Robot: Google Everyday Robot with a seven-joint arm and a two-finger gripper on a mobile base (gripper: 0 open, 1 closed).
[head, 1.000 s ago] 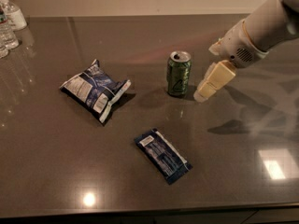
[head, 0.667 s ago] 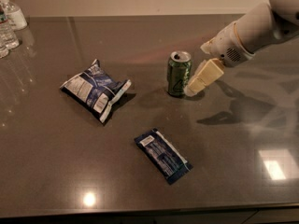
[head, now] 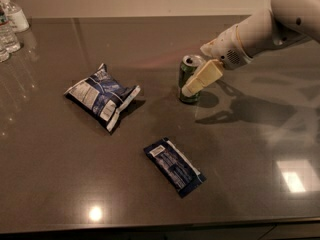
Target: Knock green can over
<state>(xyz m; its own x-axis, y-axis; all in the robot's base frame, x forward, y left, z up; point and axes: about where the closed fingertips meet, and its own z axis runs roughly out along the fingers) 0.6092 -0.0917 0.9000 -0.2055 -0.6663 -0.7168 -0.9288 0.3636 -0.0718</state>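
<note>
Standing upright near the middle of a dark grey table, the green can shows its silver top to the camera. A white robot arm reaches in from the upper right, and its cream-coloured gripper slants down across the can's right side, apparently touching it. The gripper is wide open, only just starting to close. The can is not yet gripped, so the step in hand looks like the grasp itself. The next move likely calls for closing the gripper around the can while it stays upright. To the left lies a crumpled blue snack bag; nearer the camera a flat dark blue packet; clear bottles stand at the far left corner
</note>
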